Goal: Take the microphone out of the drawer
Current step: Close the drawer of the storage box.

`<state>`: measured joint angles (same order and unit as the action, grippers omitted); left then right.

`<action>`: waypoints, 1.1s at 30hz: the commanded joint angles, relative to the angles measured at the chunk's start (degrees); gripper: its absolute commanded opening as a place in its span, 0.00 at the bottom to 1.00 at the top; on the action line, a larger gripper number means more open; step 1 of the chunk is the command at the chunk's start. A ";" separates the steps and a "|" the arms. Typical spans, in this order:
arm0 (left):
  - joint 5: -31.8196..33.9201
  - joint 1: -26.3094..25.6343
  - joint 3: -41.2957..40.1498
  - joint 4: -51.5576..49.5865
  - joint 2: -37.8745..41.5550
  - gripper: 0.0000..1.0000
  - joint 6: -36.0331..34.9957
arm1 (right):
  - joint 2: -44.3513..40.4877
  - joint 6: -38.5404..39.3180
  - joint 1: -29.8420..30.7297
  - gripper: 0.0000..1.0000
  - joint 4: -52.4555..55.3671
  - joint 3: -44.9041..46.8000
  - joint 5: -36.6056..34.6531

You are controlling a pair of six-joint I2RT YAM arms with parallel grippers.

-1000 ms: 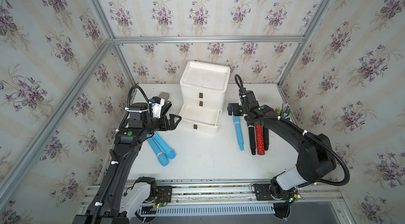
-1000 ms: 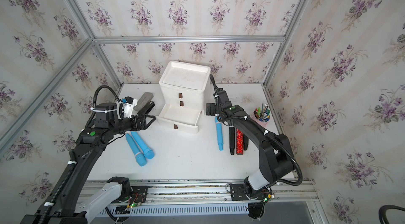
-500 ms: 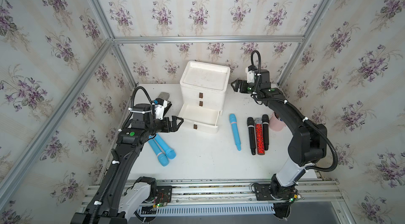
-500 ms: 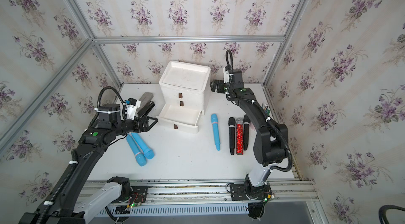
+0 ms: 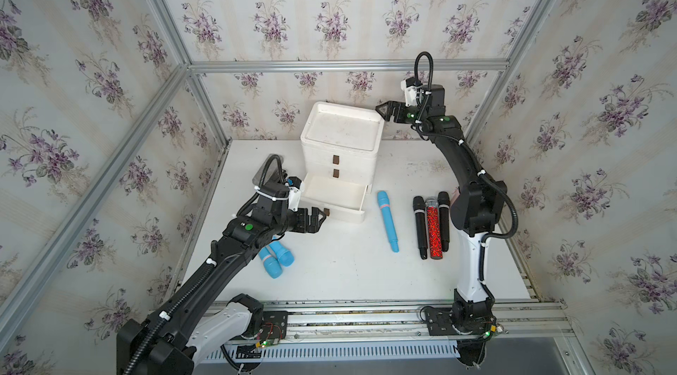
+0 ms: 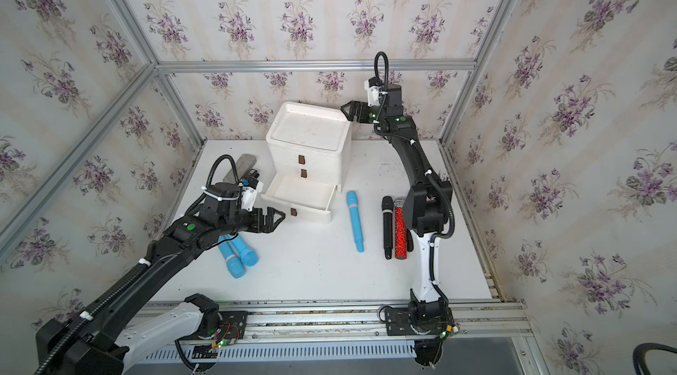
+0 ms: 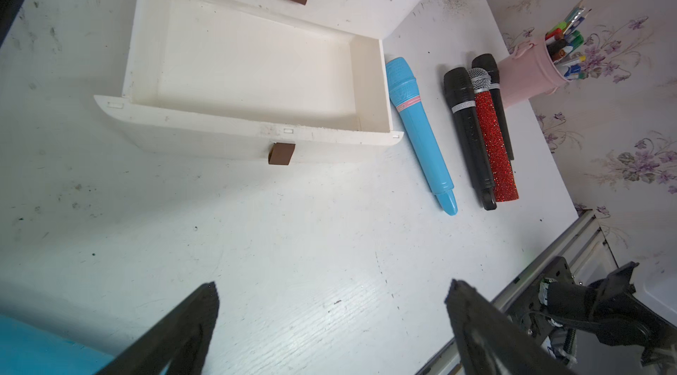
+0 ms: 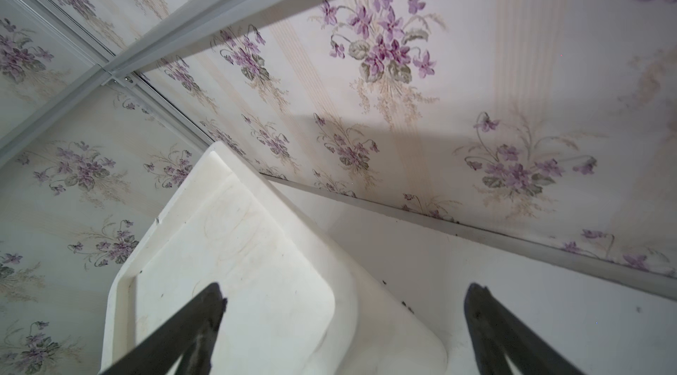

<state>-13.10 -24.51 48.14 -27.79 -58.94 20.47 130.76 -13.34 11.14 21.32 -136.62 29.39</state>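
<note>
Your left fingers (image 5: pixel 318 217) are standing wide apart and gripping nothing, hovering well above the table near the front of the pulled-out drawer (image 5: pixel 344 212). Your right fingers (image 5: pixel 384 112) are also spread and empty, hanging high beside the top right corner of the white cabinet (image 5: pixel 340 127). The drawer is showing a bare floor in the left wrist view, so the task's thing appears to be out already. The blue microphone (image 5: pixel 387 221) is lying on the surface (image 5: pixel 348 281) just right of the drawer's side wall. It is lying to the right of your left fingers in the frame, past the drawer front, with its long axis running from upper to lower frame and its head pointing toward the back wall. Your left fingers are sitting nearer to it than the raised right ones. You are looking at six microphones: three blue, counting the pair (image 5: pixel 274 259) under your left arm, two black (image 5: pixel 418 226) and one red glittered (image 5: pixel 434 234). The cabinet is carrying three drawers, with only the lowest open.
</note>
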 commanded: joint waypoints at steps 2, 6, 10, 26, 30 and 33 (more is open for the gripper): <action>5.45 -1.49 -3.88 8.49 -1.06 0.99 3.61 | 12.50 0.24 -0.40 1.00 12.80 -22.20 5.42; 7.51 -2.23 -7.79 13.91 -2.41 0.99 3.31 | 21.15 -2.72 -1.06 0.98 14.24 -33.54 11.28; 8.56 -2.25 -9.95 17.44 -5.72 0.99 2.35 | 22.54 -3.94 -1.04 0.97 13.68 -33.55 14.81; 9.47 -2.35 -12.25 39.35 -23.67 0.99 -1.83 | 21.48 0.60 0.32 0.95 19.95 -30.76 19.73; 10.31 -2.47 -11.58 42.82 -27.89 0.99 -2.45 | 20.90 1.24 0.75 0.95 20.92 -29.40 19.66; 11.38 -2.56 -11.16 44.45 -30.20 0.99 -2.37 | 20.48 2.02 1.19 0.95 21.89 -28.07 19.35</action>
<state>-3.18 -27.00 36.40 12.01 -87.81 18.90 152.22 -12.93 11.62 40.73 -165.49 47.24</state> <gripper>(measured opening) 0.993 0.950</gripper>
